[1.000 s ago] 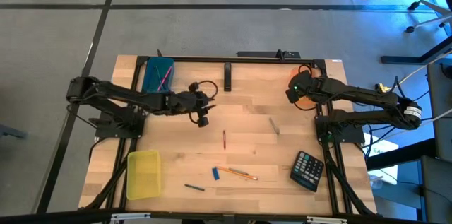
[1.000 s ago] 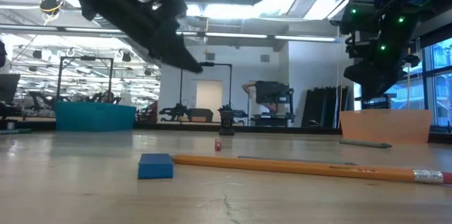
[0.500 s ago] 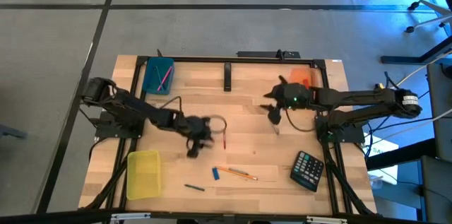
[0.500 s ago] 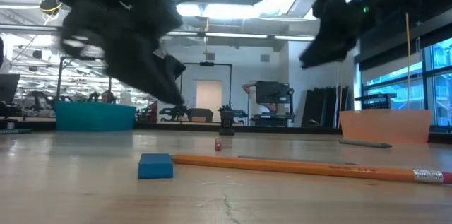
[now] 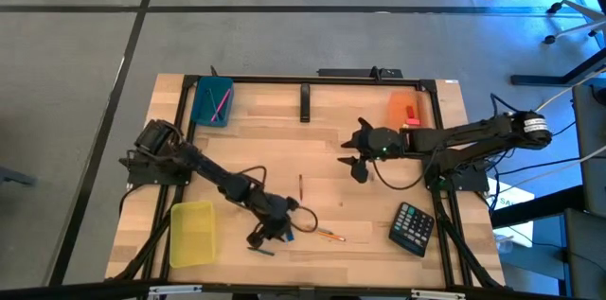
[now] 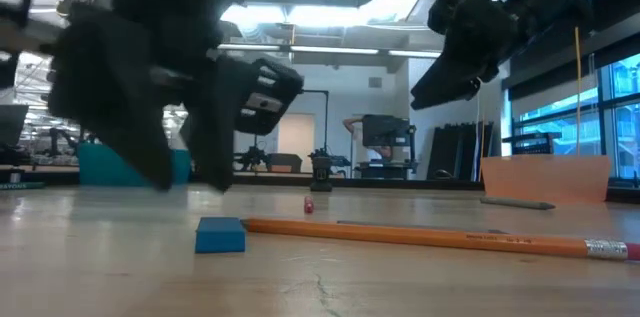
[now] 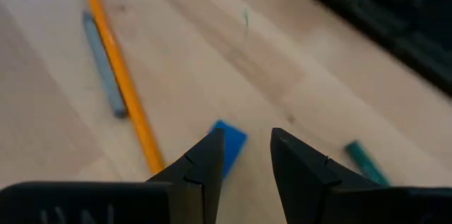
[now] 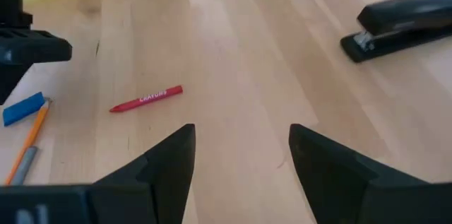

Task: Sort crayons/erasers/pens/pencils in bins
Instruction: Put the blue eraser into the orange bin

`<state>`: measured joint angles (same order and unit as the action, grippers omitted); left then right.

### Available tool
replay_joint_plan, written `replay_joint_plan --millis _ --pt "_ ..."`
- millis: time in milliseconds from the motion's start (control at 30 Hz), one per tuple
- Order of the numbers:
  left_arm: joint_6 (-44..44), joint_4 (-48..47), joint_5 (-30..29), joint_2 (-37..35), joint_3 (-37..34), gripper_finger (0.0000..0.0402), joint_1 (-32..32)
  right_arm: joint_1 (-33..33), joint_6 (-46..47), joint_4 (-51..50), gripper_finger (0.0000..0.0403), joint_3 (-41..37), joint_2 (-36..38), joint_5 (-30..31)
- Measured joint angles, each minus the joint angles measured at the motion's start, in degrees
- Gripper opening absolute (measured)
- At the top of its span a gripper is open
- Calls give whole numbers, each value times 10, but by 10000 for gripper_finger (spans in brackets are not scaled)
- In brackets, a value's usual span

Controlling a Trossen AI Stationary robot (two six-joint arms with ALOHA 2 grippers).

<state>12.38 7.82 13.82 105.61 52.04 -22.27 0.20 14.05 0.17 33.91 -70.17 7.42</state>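
Blue eraser (image 7: 227,146) lies at six o'clock on the table; the left gripper (image 7: 244,155) hangs over it, fingers parted and empty (reach step). Next: descend and close. Right gripper (image 8: 240,155), partly open and empty, faces the red crayon (image 8: 146,99).

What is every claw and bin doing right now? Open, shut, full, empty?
left claw: open, holding nothing, right above the blue eraser
right claw: open, holding nothing, over bare table
teal bin: has thin sticks inside
orange bin: has something red inside
yellow bin: looks empty
pencil: lying flat on the table
red crayon: lying flat on the table
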Motion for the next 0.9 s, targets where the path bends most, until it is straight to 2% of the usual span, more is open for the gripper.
replay_joint_plan --millis 167,400,600,900 --pt "28 -43 -49 2 17 110 -2 12 6 -1 231 0 -12 0" --pt "75 -45 -52 2 17 150 -3 12 6 0 231 0 -12 0" --pt "80 -37 -12 7 17 183 9 12 9 0 231 0 -12 11" --pt "98 -36 44 72 45 186 33 26 26 14 231 1 -34 20"
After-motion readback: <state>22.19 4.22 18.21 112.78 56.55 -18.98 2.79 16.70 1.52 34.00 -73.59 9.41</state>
